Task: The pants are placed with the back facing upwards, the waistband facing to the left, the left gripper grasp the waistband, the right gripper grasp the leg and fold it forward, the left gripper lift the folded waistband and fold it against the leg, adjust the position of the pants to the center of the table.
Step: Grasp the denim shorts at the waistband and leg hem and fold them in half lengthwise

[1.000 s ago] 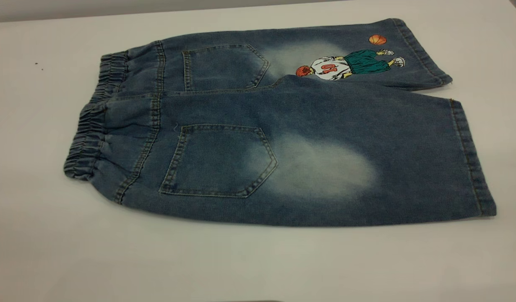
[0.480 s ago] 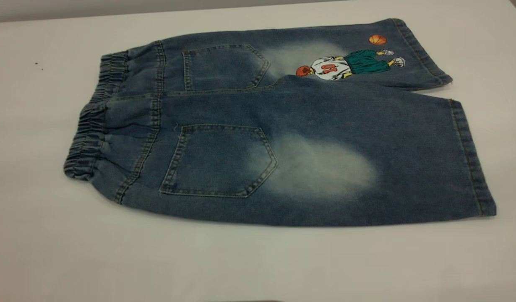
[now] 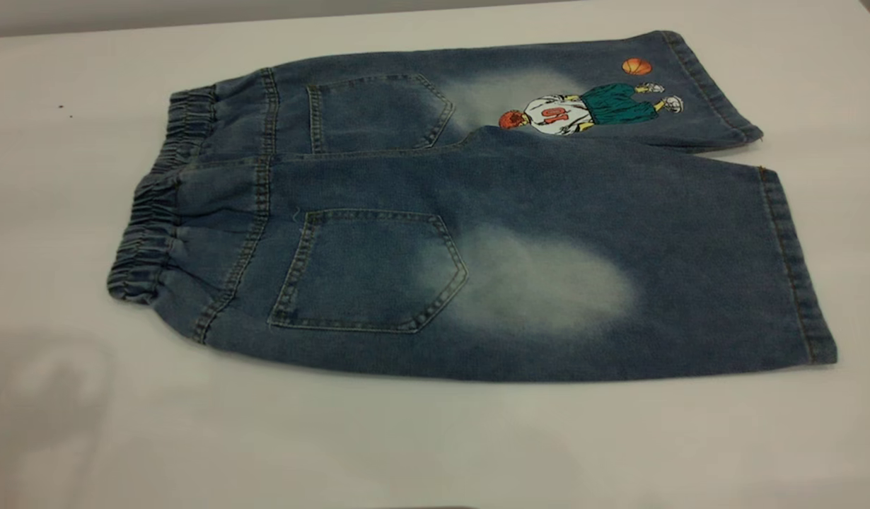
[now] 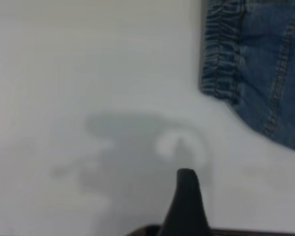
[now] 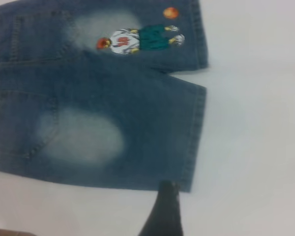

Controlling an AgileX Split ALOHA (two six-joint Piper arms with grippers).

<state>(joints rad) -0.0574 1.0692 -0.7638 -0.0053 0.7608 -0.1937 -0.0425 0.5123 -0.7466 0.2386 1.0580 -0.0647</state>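
Note:
The blue denim pants (image 3: 463,212) lie flat on the white table (image 3: 435,452), back pockets up. The gathered waistband (image 3: 148,233) is at the left, and the plain leg (image 3: 689,268) with a faded patch is nearest the front. Neither gripper shows in the exterior view. In the left wrist view my left gripper (image 4: 234,192) hovers over bare table short of the waistband corner (image 4: 221,54); one black finger (image 4: 186,196) shows, with a wide gap beside it. My right gripper (image 5: 212,199) hangs open at the plain leg's hem corner (image 5: 187,177), touching nothing.
The far leg carries a cartoon basketball-player print (image 3: 590,106) and its hem lies near the table's back right. A grey shadow (image 3: 46,396) falls on the table at the front left. Bare white tabletop surrounds the pants.
A grey shadow has appeared on the table at the front left of the exterior view. The pants have not moved.

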